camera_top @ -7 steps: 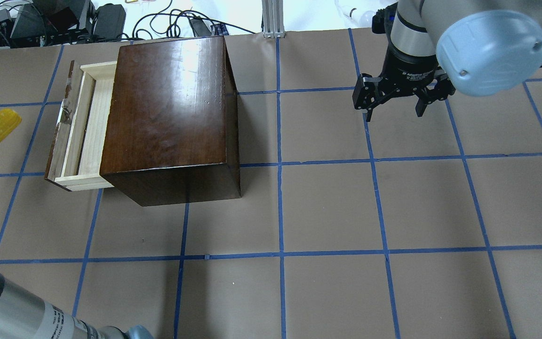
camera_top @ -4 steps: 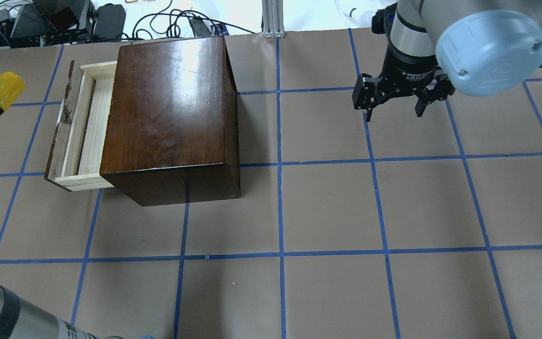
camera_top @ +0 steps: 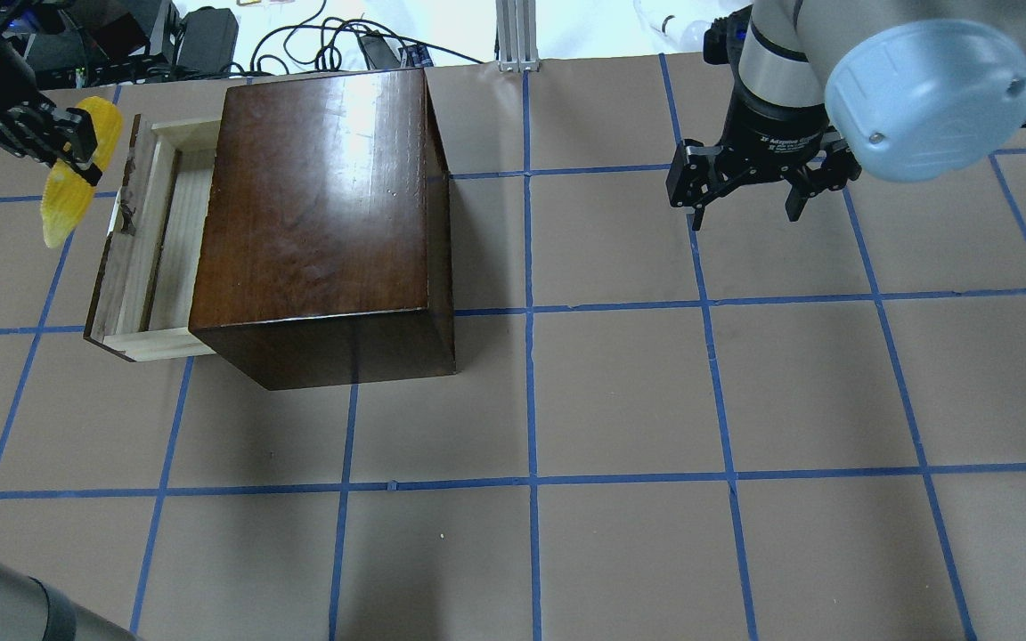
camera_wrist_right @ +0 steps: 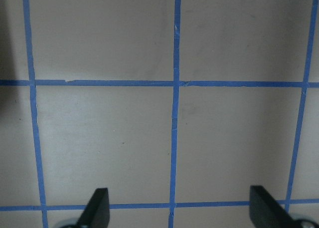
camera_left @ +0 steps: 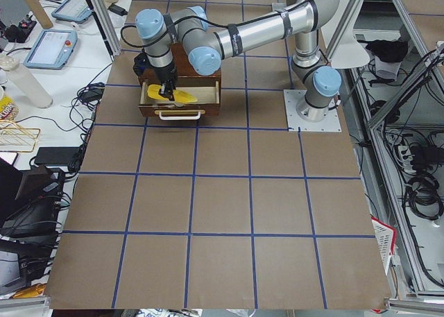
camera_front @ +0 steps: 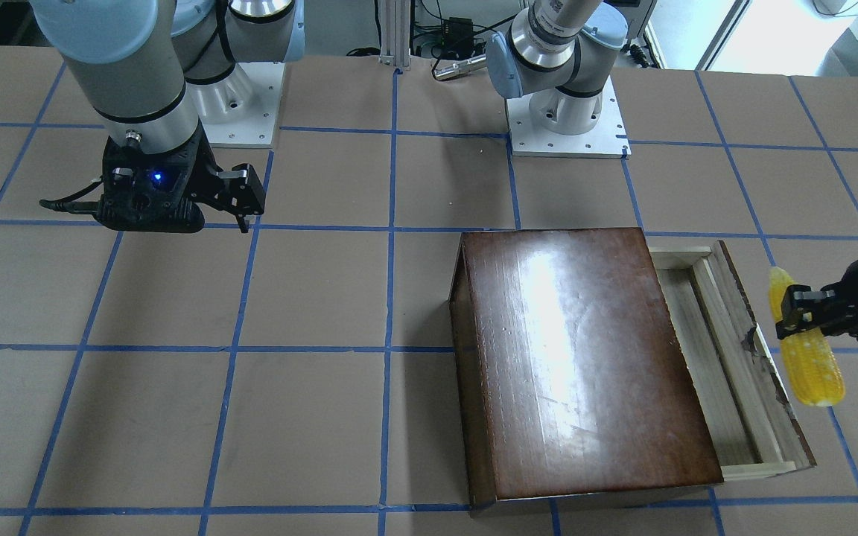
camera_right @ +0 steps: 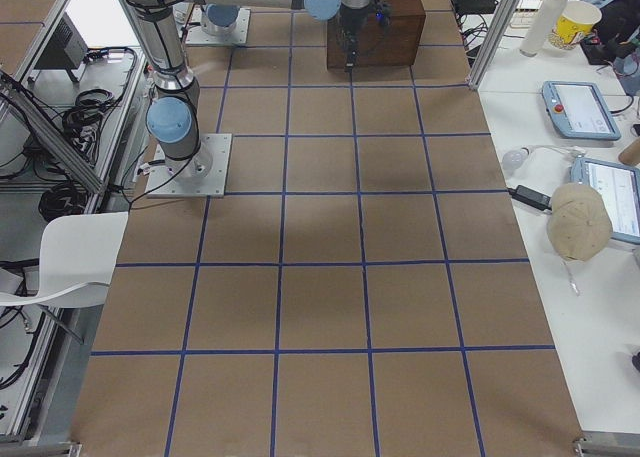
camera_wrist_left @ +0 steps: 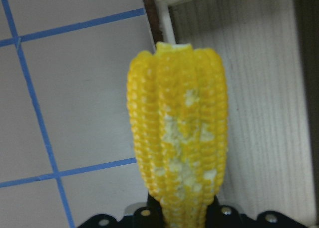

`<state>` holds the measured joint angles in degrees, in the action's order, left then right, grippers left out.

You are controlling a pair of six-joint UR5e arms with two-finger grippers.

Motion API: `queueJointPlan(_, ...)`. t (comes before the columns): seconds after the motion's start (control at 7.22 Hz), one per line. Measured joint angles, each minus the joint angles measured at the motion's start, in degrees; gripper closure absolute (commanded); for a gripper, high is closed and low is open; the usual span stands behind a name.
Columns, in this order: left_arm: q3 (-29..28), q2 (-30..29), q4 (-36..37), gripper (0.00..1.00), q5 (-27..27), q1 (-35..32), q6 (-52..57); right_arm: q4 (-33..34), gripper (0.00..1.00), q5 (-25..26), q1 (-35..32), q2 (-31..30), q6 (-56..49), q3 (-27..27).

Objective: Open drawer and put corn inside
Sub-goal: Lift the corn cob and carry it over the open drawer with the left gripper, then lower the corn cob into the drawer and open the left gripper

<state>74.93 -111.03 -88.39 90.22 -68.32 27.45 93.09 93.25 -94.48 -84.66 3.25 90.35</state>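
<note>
Left tool (camera_top: 78, 147) clenched on the corn (camera_top: 63, 191) near mid-cob. The cob is aloft and tilted, just outside the front panel of the drawer (camera_top: 161, 249) (the wrist view puts its far end over the tray's corner). The drawer stands partly pulled out of the dark box (camera_top: 317, 196). Right tool (camera_top: 746, 216) released, fingers spread, grasping nothing, hanging over the desk (camera_top: 620, 401) well apart from the box.
</note>
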Motion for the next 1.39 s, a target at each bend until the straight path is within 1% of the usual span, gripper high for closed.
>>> queueJointPlan(0.14,0.38,-0.38,-0.37,1.0,-0.92,-0.82,-4.95,-0.01,0.0,0.0,0.0,0.0,0.0,0.0)
queueJointPlan(0.42,0.9,-1.15,-0.54,1.0,-2.72,-1.17,-9.25,0.01,0.0,0.02,0.0,-0.02,0.0,0.0)
queueJointPlan(1.11,4.2,-3.13,0.83,0.99,-3.56,-1.43,-7.63,0.01,0.0,0.17,0.0,-0.06,0.0,0.0)
queueJointPlan(1.25,4.3,-3.46,0.9,0.95,-4.18,-1.46,-6.67,0.05,0.0,0.17,0.0,-0.06,0.0,0.0)
queueJointPlan(1.39,4.32,-4.02,0.95,0.74,-5.06,-1.46,-5.75,0.07,0.0,0.17,0.0,-0.05,0.0,0.0)
